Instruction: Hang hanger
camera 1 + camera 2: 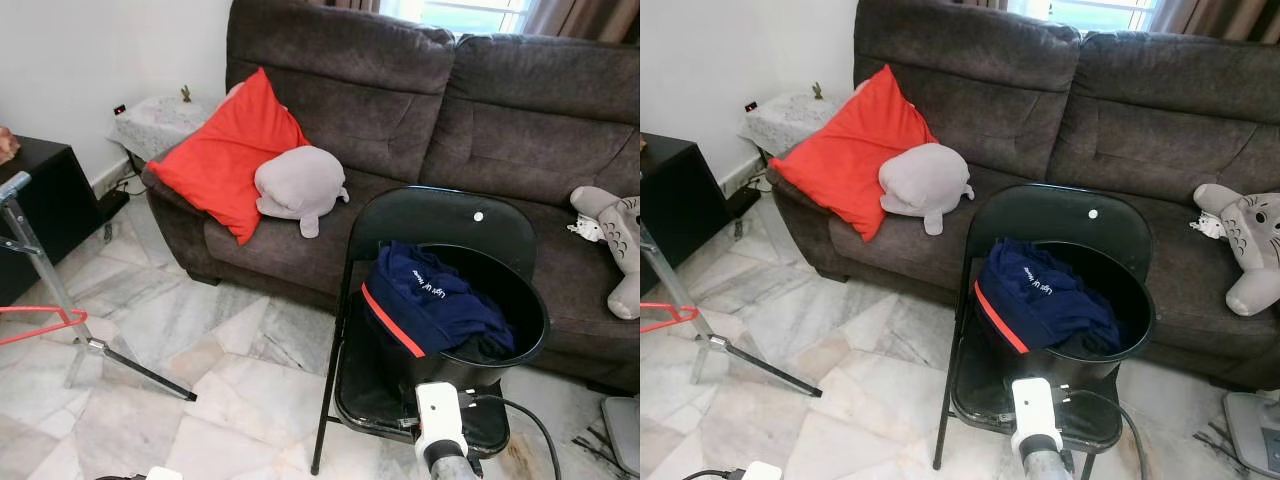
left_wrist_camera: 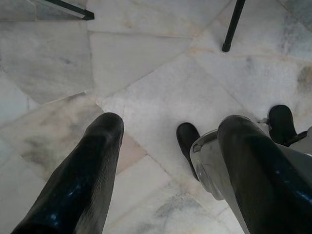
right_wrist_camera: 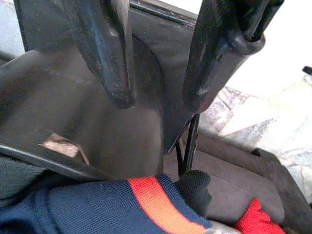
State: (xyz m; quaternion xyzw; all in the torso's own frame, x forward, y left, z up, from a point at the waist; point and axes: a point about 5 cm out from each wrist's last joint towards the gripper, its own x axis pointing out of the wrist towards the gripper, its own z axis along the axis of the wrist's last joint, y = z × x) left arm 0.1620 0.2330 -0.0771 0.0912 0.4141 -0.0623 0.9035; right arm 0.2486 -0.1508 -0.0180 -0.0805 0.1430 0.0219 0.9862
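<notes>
Right pincer, parted and empty, faces a black chair on marble floor before a brown sofa.

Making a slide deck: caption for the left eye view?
Navy garment draped over a black bucket on a folding chair, before a brown sofa.

White lettering stands on the navy garment in the black bucket on the chair; it is too small to read, possibly "Light Up".
</notes>
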